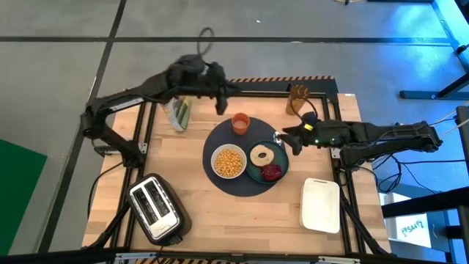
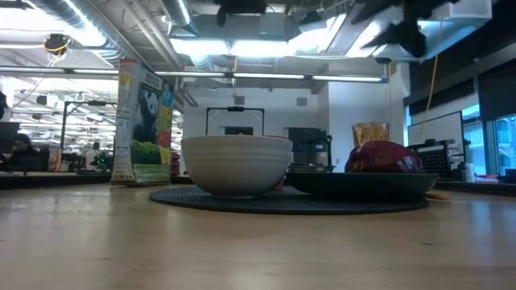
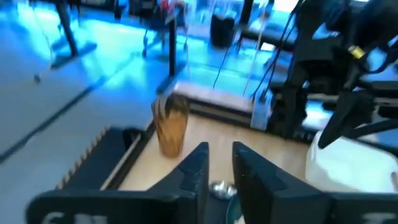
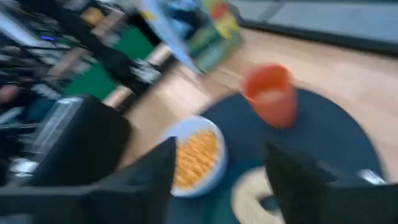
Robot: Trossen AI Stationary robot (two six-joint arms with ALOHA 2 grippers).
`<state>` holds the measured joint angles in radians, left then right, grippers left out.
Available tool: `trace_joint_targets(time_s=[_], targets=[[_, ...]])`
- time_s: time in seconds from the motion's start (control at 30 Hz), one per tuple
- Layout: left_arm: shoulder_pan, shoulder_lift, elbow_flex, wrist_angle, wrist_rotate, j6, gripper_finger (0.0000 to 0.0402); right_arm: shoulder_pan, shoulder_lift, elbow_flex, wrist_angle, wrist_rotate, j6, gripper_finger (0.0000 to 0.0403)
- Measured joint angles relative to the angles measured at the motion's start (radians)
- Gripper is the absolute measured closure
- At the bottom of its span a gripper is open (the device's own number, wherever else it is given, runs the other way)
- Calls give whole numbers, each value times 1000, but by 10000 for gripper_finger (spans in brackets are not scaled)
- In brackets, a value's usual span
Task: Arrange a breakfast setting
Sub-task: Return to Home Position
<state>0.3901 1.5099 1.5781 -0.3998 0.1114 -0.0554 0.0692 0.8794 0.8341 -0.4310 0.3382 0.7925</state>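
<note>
mat [image 1: 220, 139], bowl [image 1: 212, 161], plate [image 1: 284, 160] are laid on wooden table [image 1: 242, 220]; lit workshop behind; left gripper [image 3: 221, 152] fingers [image 3: 196, 171] narrowly parted, right gripper [image 4: 221, 149] spread

Pale wooden table [image 1: 220, 213], matt dark-grey mat [image 1: 218, 138], glossy white bowl [image 2: 235, 165], shiny metal toaster [image 1: 154, 207], smooth orange cup [image 1: 240, 123]

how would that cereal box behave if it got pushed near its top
The cereal box stands upright, tall on a narrow base, so a high push would probably tip it. It looks like thin cardboard, so likely light, and its panels may give under a firm squeeze. The wooden table seems smooth, so a low push should slide it.
</note>
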Motion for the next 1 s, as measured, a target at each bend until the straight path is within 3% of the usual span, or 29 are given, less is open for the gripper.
trace_joint_targets(time_s=[0.2, 0.3, 0.43, 0.53, 0.67, 0.8, 1.0], targets=[[14, -146, -172, 180, 81, -6, 393, 0, -5, 0, 187, -23, -111, 340], [9, -237, -329, 329, 151, -49, 397, 0, -23, 0, 327, -139, -251, 392], [-11, -363, -494, 519, 246, -104, 400, 3, -39, 2, 533, -394, -412, 379], [-35, -472, -548, 490, 252, -33, 399, 3, -60, 2, 578, -421, -511, 388], [-52, -614, -609, 325, 246, 59, 399, 2, -124, 1, 517, -439, -632, 399], [-64, -768, -714, 277, 240, 55, 400, 3, -223, 0, 364, -414, -733, 400], [-87, -1024, -963, 306, 140, -50, 400, 2, -370, 1, 148, -205, -825, 402]])
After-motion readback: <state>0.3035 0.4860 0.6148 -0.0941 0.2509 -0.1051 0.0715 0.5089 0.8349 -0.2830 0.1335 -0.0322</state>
